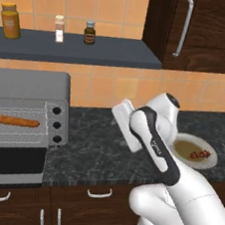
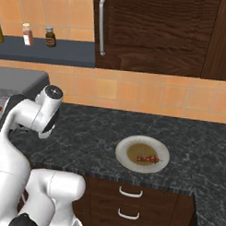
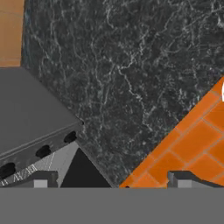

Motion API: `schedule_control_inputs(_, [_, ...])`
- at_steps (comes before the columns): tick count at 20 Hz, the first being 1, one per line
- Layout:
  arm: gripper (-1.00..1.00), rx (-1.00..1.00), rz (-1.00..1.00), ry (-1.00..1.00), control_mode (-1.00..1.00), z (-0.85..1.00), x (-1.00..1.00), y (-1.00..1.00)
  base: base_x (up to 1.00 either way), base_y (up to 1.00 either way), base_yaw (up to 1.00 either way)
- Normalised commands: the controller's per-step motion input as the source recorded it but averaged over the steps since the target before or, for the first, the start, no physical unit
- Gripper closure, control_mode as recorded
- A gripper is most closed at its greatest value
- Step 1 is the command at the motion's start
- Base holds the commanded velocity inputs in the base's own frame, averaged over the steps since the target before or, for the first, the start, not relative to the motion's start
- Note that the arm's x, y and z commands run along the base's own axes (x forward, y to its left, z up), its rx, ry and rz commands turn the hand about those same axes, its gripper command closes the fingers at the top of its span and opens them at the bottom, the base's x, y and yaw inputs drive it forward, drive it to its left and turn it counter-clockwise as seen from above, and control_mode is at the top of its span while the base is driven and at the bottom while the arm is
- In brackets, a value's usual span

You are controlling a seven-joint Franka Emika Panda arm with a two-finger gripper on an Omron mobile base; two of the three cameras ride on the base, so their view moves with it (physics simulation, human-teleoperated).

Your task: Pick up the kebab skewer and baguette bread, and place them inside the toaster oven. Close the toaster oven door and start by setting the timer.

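Two task items, well apart. Baguette bread [image 1: 12, 120] lies flat on the wire rack [image 1: 17, 127] inside the toaster oven [image 1: 29, 91], long axis running left-right. Toaster oven door [image 1: 10, 164] is dropped open below the rack, dark glass facing out. Three black knobs [image 1: 56, 125] sit in a column on the oven's right front.

Kebab skewer [image 2: 148, 159] rests on the white plate [image 2: 127, 145], on the plate's brownish centre, far to the right of the oven on the dark stone counter [image 2: 86, 128]. Left base view shows the same skewer [image 1: 200, 154] toward the plate's right side.

My gripper [image 3: 111, 186] hangs over the counter just right of the oven, empty, jaws spread wide with nothing between them. Hand view looks down on the oven's grey top [image 3: 26, 105], its knob column and a bit of rack, with counter and orange wall tile [image 3: 192, 144] beyond. In the base views my wrist hides the fingertips, so height above the counter is hard to judge; probably level with the oven top.

Outward: grey shelf [image 1: 77, 49] above the oven carries a yellow jar [image 1: 10, 21], a small white shaker [image 1: 59, 28] and a dark bottle [image 1: 89, 32]. Dark wood cabinet [image 2: 154, 33] with a metal handle [image 2: 102, 27] hangs above the plate. Drawers [image 2: 130, 198] sit below the counter.
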Motion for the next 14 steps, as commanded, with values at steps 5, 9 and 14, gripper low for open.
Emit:
schedule_control_inputs(5, [-1.00, -0.11, -0.03, 0.38, -1.00, 0.14, 0.00, -0.03, 0.00, 0.00, 0.00])
schedule_control_inputs(9, [-1.00, -0.09, -0.05, 0.26, -1.00, 0.19, 0.00, 0.01, 0.00, 0.00, 0.00])
schedule_control_inputs(14, [-1.00, -0.06, -0.17, 0.02, -1.00, -0.05, -0.01, -0.67, 0.00, 0.00, 0.00])
